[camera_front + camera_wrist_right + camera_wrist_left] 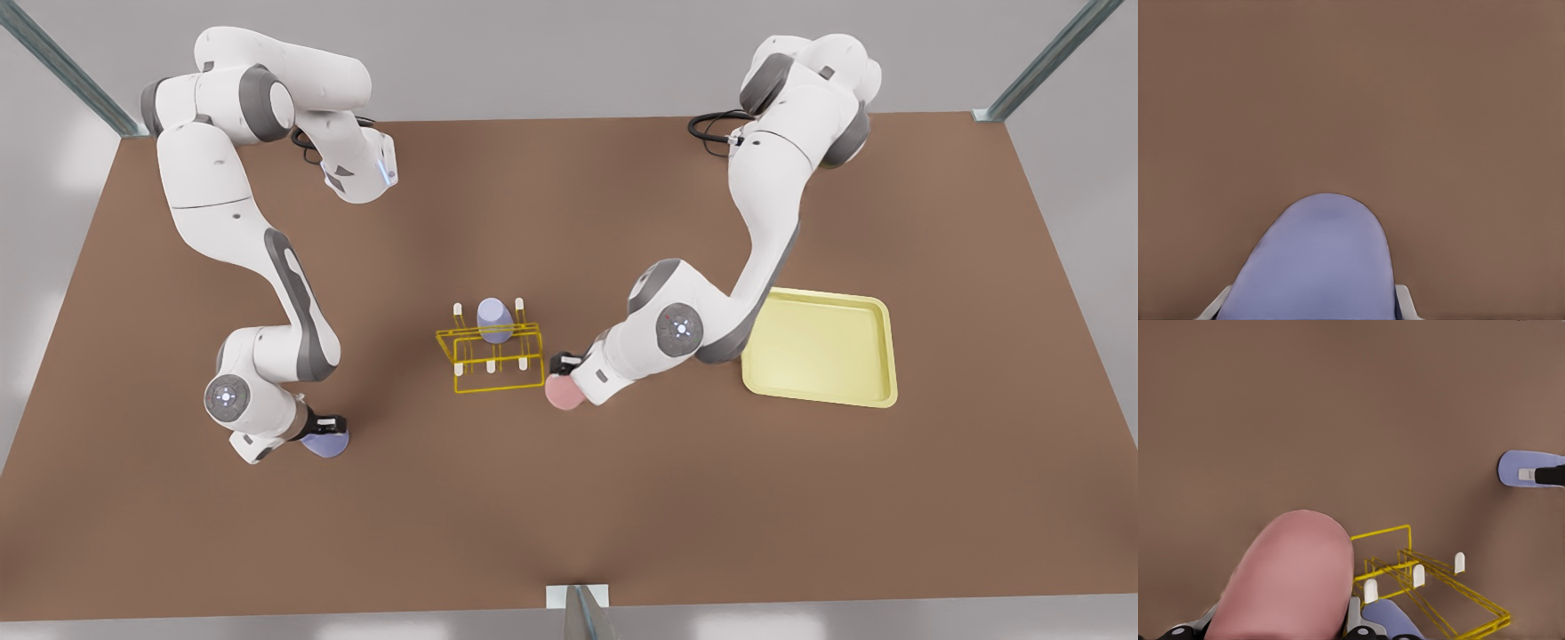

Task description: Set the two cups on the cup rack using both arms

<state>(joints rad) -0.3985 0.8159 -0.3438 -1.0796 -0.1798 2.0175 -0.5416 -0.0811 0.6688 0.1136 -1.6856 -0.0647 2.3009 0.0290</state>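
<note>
left hand (564, 364) pinches the pink cup (564, 392) just beside the cup rack (491, 358) | right hand (325, 423) pinches a lavender cup (326, 444) well apart from it | tip: lower each cup slowly, straight over a free peg

I see soft, even, diffuse light over the brown table (569, 498), no hard glare. A faint darker band runs down its middle, with paler washes toward the sides. Shadows under the arms and the tray (876, 396) are weak and smeared. Through the wrist views, the pink cup (1288, 580) and lavender cup (1318, 267) look soft-edged, smoothly shaded.
</note>
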